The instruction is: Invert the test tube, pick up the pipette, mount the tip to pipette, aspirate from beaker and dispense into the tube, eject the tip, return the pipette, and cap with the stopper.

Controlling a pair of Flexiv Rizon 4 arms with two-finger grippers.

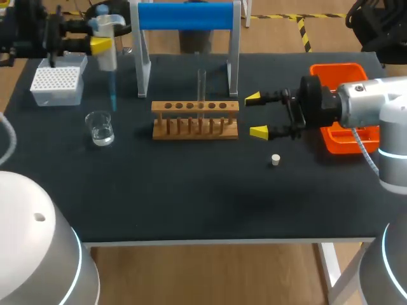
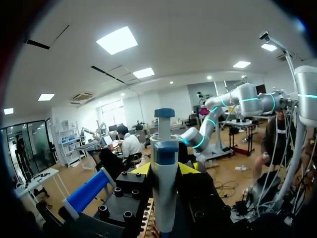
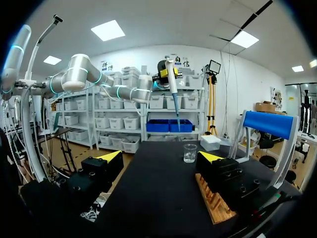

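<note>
My left pincer (image 1: 103,46), far left, clamped on the pipette (image 1: 108,60) at its body; I judge it light, stiff, slick, its tip (image 1: 113,95) fragile. My right pincer (image 1: 255,115) stands apart, empty.

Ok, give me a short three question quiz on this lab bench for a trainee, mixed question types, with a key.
1. True or false: the left gripper is shut on the white pipette with a blue tip.
2. The small white cylindrical stopper lies: A) in the orange plastic tray; B) on the black table; C) in the wooden test tube rack.
3. Fill in: the right gripper has its yellow-tipped fingers ____.
Key: 1 true; 2 B; 3 open.
</note>
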